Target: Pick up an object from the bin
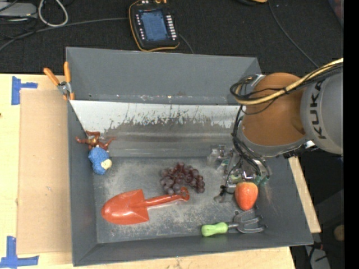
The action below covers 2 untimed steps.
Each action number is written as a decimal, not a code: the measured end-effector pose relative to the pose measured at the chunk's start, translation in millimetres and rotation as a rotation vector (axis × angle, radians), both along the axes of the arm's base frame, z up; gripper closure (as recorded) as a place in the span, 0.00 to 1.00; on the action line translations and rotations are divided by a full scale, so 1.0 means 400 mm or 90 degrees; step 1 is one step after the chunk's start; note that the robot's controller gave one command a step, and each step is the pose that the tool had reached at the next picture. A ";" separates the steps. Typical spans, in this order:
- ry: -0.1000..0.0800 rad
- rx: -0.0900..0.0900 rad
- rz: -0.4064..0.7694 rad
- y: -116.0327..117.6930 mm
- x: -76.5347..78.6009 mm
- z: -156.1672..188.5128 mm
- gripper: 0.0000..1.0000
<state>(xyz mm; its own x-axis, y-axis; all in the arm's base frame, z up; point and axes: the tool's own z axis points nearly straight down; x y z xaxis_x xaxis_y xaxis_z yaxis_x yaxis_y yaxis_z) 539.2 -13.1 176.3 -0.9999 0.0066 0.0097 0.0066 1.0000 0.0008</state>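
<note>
Your gripper (240,179) hangs over the strawberry (246,195) by the bin (285,209) right wall, likely light and slick, so take its middle; whether it's open, I can't tell.

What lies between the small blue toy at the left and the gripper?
A bunch of dark purple grapes lies between the blue toy and the gripper, as the camera view shows.

The floor (224,21) far behind is dark, nearly black. A small control pad (153,26) with an orange edge and a bluish screen lies on it. A looped white cable (54,24) lies far left.
</note>
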 end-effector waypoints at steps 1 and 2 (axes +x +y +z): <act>-0.005 0.000 0.001 0.000 0.005 0.010 0.00; -0.003 0.001 -0.040 0.088 0.120 -0.270 0.00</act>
